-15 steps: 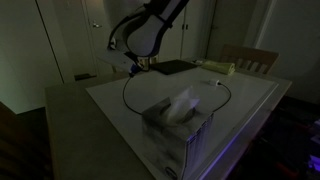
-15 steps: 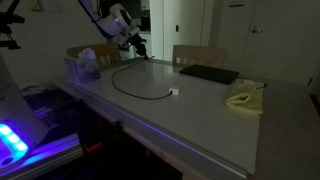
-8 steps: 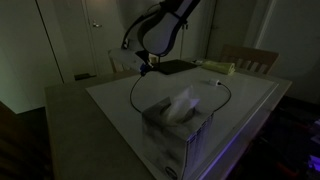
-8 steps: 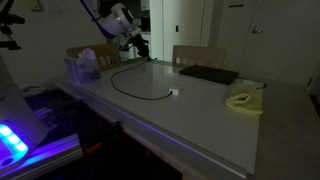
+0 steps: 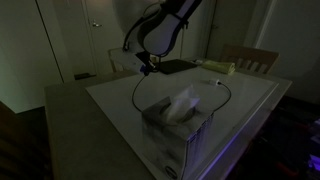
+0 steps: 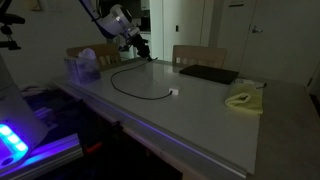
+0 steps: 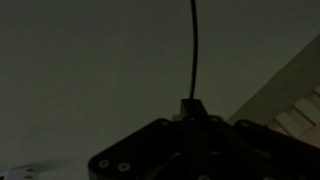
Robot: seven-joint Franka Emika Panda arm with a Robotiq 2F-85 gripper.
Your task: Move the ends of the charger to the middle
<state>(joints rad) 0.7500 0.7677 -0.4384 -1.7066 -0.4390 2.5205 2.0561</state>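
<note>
The charger is a thin black cable [image 5: 135,95] looping over the white table; it also shows in an exterior view [image 6: 130,90]. Its small whitish plug lies on the table in both exterior views [image 5: 219,83] [image 6: 173,93]. My gripper [image 5: 147,68] [image 6: 140,52] is shut on the cable's dark end and holds it just above the table. In the wrist view the cable [image 7: 193,45] runs straight away from the closed jaws [image 7: 191,112]. The middle of the table [image 6: 185,85] lies beyond the loop.
A tissue box [image 5: 178,120] [image 6: 83,68] stands at one table edge. A flat black pad [image 5: 172,67] [image 6: 208,74] and a yellow cloth [image 5: 216,67] [image 6: 244,99] lie on the table. Chairs [image 6: 198,55] stand behind it.
My gripper moved with the dark cable end toward the table's middle over the last second, the loop keeping much the same shape; it is still moving.
</note>
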